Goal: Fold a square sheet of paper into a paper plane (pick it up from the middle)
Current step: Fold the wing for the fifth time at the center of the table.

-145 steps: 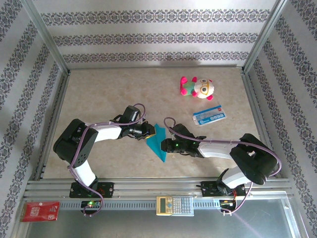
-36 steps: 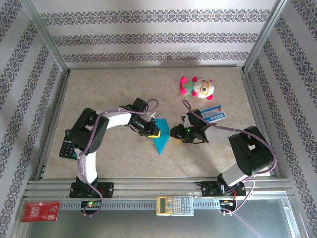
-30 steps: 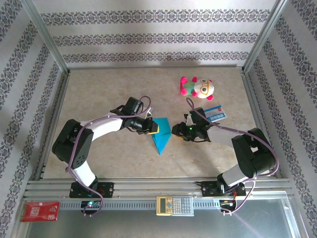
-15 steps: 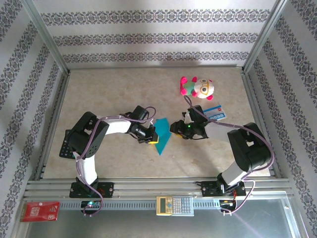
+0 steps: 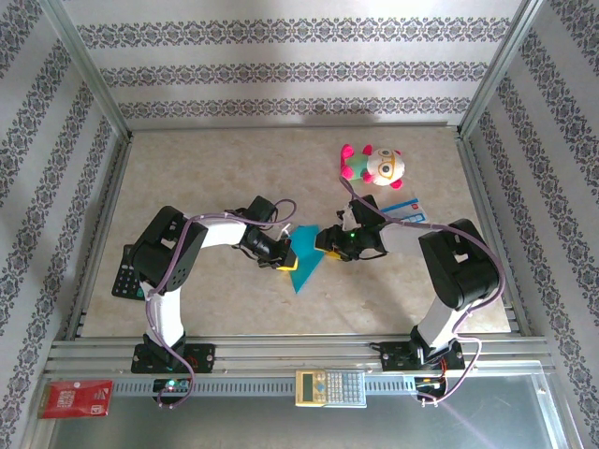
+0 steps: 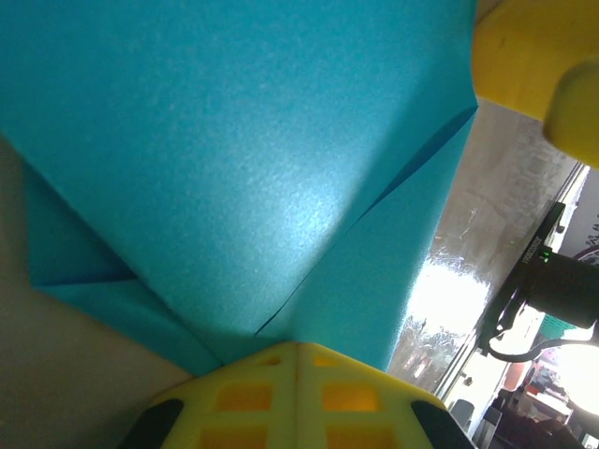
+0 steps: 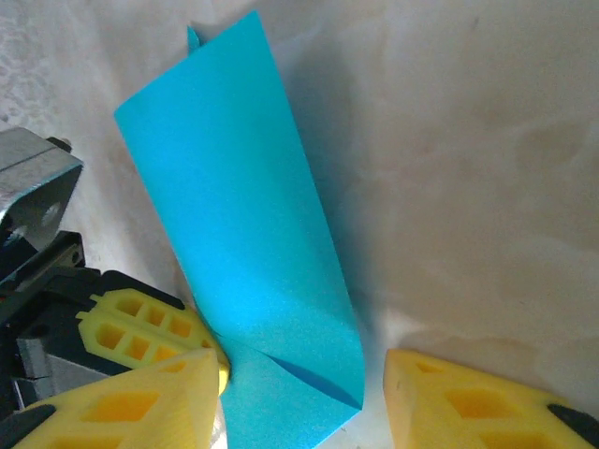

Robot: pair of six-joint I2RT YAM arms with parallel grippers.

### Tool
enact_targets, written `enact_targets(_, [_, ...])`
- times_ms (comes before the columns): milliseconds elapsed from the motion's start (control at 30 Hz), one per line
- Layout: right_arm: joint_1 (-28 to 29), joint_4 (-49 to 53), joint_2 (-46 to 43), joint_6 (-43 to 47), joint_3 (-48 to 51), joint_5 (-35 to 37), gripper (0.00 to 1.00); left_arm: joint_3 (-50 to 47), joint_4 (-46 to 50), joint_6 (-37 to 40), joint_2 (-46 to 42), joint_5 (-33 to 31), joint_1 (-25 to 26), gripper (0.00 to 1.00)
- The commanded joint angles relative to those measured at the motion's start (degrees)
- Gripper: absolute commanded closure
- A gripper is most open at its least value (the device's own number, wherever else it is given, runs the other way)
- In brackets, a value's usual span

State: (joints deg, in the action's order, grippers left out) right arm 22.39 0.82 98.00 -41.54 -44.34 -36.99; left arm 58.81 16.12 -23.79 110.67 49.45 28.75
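Beige marbled desk (image 5: pixel 206 168), carrying the items below.

Left gripper (image 5: pixel 284 255): at mid-desk on an arm that bends in from the left. Its yellow fingers (image 6: pixel 299 388) are pressed together on the left edge of the paper plane (image 5: pixel 305 264).

Right gripper (image 5: pixel 325 241): just right of the paper, facing the left one. Its fingers (image 7: pixel 473 407) stand apart with a corner of the paper between them; contact cannot be told.

Paper plane: plain teal-blue, folded to a pointed wedge with its tip toward the near edge. It lies mid-desk between the two grippers. The left wrist view shows creases meeting at the clamp. The right wrist view shows a flap curving up off the desk.

Plush toy (image 5: pixel 374 166): pink, white and green, far right, well apart from the paper.

Black calculator (image 5: pixel 124 271): left side, beside the left arm.

Grey calculator (image 5: pixel 329 385): on the front rail.

Printed card (image 5: pixel 408 210): white and blue, just behind the right arm.

Red packet (image 5: pixel 77 398): front left corner.
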Motion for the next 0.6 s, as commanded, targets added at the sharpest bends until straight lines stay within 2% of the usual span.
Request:
enact_targets(0, [0.7, 1.0, 0.0, 1.6, -0.2, -0.8, 0.51, 0.3, 3.7, 2.5, 1.7, -0.2, -0.4, 1.00])
enact_targets(167, [1.3, -1.5, 1.0, -0.5, 0.4, -2.2, 0.56, 0.5, 3.7, 2.5, 1.6, 0.0, -0.5, 1.00])
enact_targets(567, [1.5, -2.0, -1.2, -1.1, 2.4, 0.5, 0.88, 0.8, 3.7, 2.2, 0.9, 0.0, -0.5, 1.00])
